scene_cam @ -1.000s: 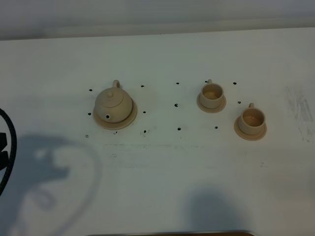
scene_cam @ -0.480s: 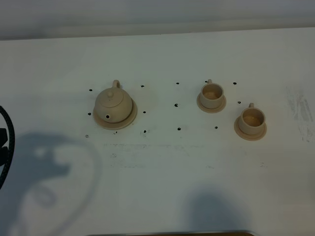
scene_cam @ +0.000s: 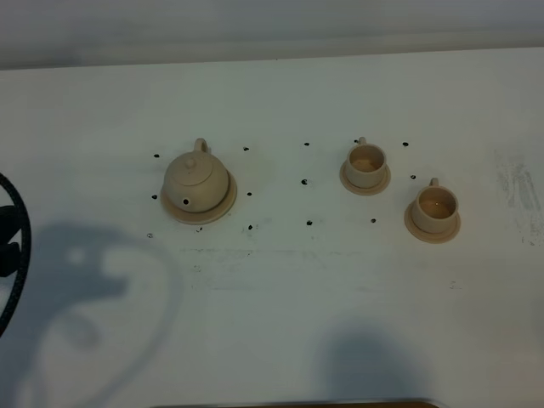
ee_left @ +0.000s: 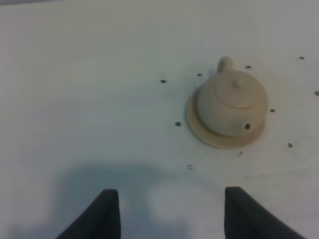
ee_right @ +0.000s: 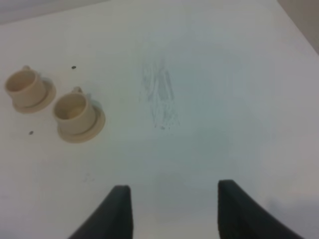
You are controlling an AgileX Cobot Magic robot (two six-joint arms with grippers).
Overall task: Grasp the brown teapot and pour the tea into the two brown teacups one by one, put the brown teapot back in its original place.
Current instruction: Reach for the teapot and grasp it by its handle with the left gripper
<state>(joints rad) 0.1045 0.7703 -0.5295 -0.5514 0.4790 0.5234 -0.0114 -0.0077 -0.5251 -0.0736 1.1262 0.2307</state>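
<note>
Since the brown teapot [ee_left: 230,107] sits untouched on its saucer [ee_left: 215,144], ahead of the left gripper [ee_left: 170,201] and well apart from it, we judge the first step, the grasp, not yet made. Both that gripper and the right gripper [ee_right: 173,195] stand with jaws apart, empty. The nearer teacup [ee_right: 74,110] and the farther teacup [ee_right: 23,87] wait ahead of the right gripper, to its left. Next we must reach the left gripper forward and close on the loop handle [ee_left: 225,63], on the teapot's far side.

The teapot [scene_cam: 196,177] sits on its saucer [scene_cam: 220,211], left of the two teacups [scene_cam: 366,159] [scene_cam: 435,202].
</note>
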